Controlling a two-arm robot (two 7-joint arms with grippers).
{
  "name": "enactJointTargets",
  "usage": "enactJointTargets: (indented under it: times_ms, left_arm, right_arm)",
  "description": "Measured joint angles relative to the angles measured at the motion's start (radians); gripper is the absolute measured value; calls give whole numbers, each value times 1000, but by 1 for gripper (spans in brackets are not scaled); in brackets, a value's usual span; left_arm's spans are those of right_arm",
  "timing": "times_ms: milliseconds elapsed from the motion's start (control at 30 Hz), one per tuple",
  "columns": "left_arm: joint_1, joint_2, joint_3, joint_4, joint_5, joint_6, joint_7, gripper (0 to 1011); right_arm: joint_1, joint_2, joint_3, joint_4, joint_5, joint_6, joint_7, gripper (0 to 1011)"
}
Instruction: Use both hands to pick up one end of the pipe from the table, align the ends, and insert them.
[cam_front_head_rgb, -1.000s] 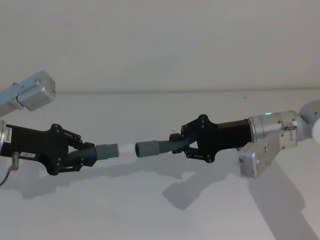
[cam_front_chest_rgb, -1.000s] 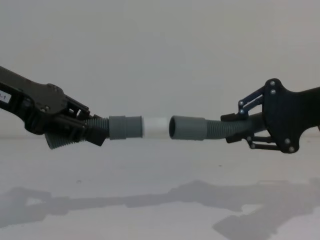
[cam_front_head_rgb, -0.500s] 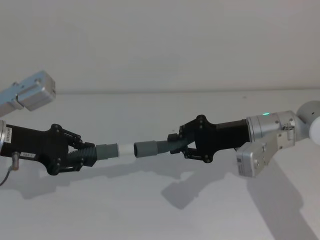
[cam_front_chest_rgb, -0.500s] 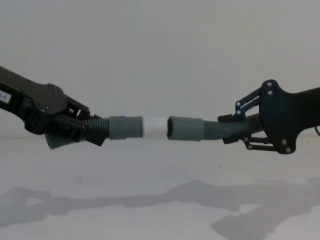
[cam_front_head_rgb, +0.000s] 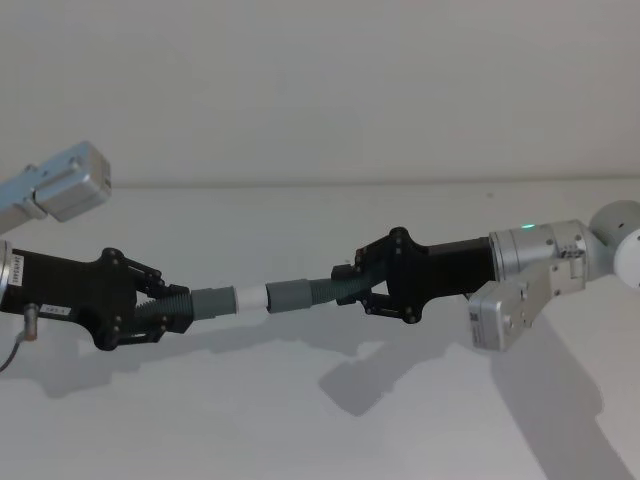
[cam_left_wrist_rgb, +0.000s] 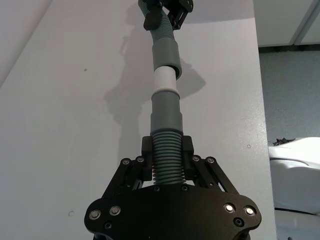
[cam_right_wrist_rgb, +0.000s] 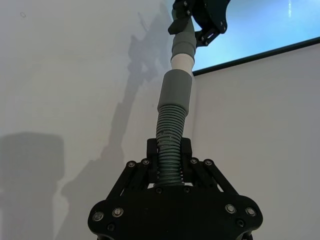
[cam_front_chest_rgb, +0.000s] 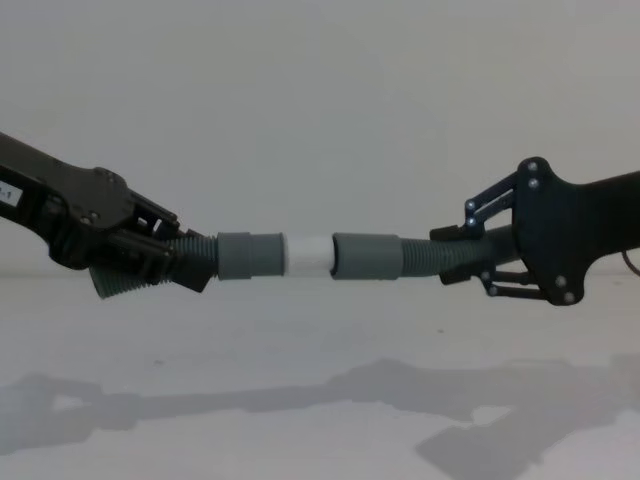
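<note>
left gripper (cam_front_chest_rgb: 193, 262) jaws clench the left hose (cam_front_chest_rgb: 248, 255), right gripper (cam_front_chest_rgb: 450, 258) jaws the right hose (cam_front_chest_rgb: 418, 257), level above the table (cam_front_chest_rgb: 300, 400) so i can drive white tip (cam_front_chest_rgb: 308, 256) straight into socket (cam_front_chest_rgb: 365, 257).

Mid-frame, the left hose (cam_front_head_rgb: 212, 301) and right hose (cam_front_head_rgb: 290, 296) meet end to end above the table (cam_front_head_rgb: 300, 430). The left gripper (cam_front_head_rgb: 170, 310) clasps one at left, the right gripper (cam_front_head_rgb: 357, 287) the other at right.

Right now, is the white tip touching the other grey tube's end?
Touching. In the chest view the white tip runs straight into the socket cuff with no gap between them.
</note>
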Motion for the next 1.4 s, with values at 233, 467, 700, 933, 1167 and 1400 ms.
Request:
enactJointTargets:
  times_ms: [233,467,700,933,1167,1400]
  left_arm:
    - [0,0,0,0,0,0,0,302]
    - [0,0,0,0,0,0,0,302]
    - [0,0,0,0,0,0,0,302]
    - [0,0,0,0,0,0,0,302]
    - [0,0,0,0,0,0,0,302]
    - [0,0,0,0,0,0,0,302]
  right_arm:
    - [1,0,-5,-2,6,4,-5,233]
    - [3,-1,-11,-3,11,9,-7,234]
    - [7,-5,-17,5,16,12,-13,234]
    - [14,-8,-20,14,18,15,-19,234]
    - [19,-8,-23,21,18,16,-25,230]
    - [23,-7,-26,28,19,19,-33,230]
